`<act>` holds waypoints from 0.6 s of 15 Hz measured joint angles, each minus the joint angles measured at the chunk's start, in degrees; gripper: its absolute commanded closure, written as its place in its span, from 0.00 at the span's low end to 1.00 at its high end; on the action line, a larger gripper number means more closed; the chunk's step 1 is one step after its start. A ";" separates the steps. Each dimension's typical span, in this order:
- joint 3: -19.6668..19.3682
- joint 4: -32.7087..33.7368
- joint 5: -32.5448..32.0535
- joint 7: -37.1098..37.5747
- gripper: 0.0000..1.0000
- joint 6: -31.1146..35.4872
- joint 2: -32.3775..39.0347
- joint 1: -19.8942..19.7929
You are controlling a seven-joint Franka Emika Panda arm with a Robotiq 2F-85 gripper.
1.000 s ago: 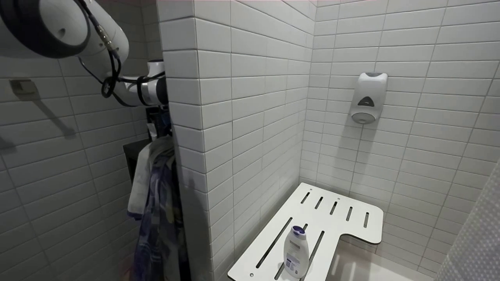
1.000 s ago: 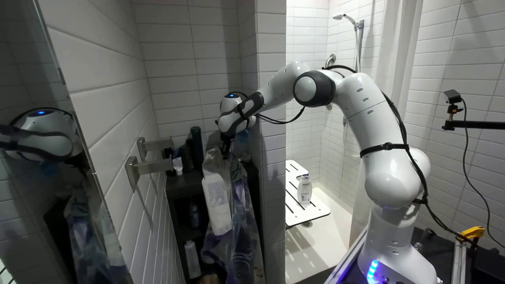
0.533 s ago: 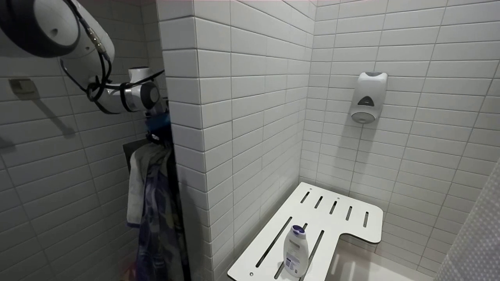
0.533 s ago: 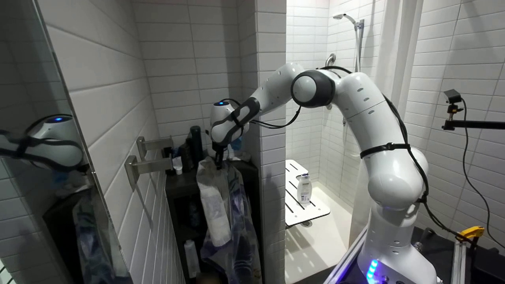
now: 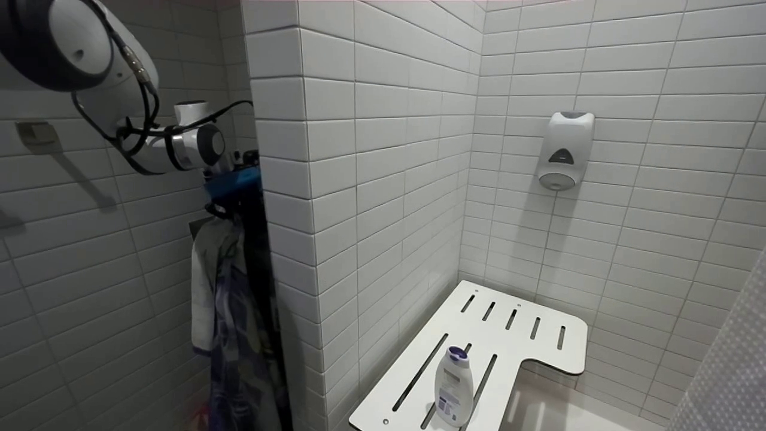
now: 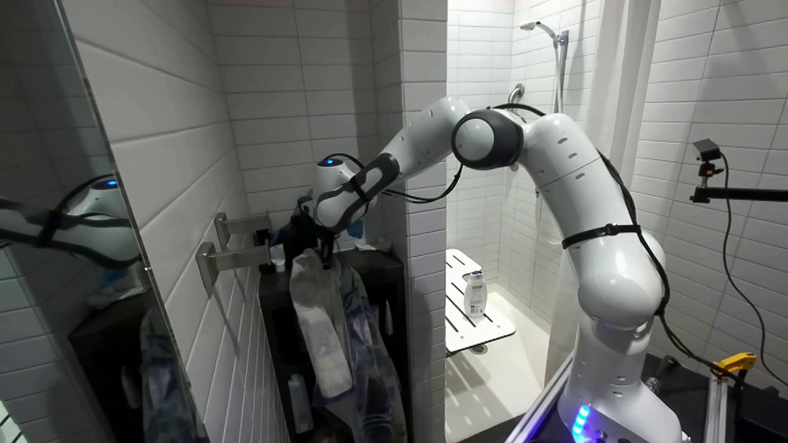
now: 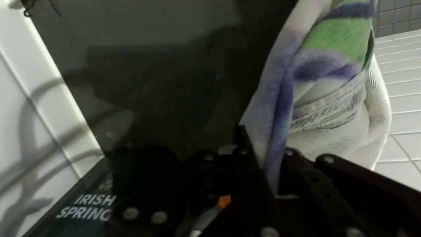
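The claw (image 7: 264, 144) is pinching a towel (image 7: 329, 92): in the wrist view a purple-and-white fold runs up from between its black jaws, which are closed on the cloth. Same view gives a green patch, a dark blue band and a white textured border on the fabric. In an exterior view the towel hangs from the claw in loose lengthwise folds in front of a dark shelf unit (image 6: 278, 289), a pale length beside a purple-patterned one; contact with the shelf front cannot be judged. A dark bottle (image 7: 84, 210) lettered IRISH SPRING lies near the claw in the wrist view, partly covered by it. On the shelf top, a small white tube (image 6: 278, 257); lower down, a pale bottle (image 6: 300, 403). Metal brackets (image 6: 240, 259) project from the tiled wall nearby; a mirror (image 6: 55, 141) reflects the arm (image 6: 431, 135). Past the tiled partition (image 6: 425, 184), in both exterior views, a purple-capped bottle (image 5: 453, 389) stands upright on a slotted shower seat (image 5: 556, 353). Soap dispenser (image 5: 565, 149) mounted on the wall above the seat.
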 measured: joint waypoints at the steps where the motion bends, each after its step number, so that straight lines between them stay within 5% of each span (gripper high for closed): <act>1: 0.12 0.34 0.65 0.02 0.97 -0.02 -0.14 -0.39; 9: 0.45 0.73 10.48 -0.16 0.97 -0.82 -2.26 -8.64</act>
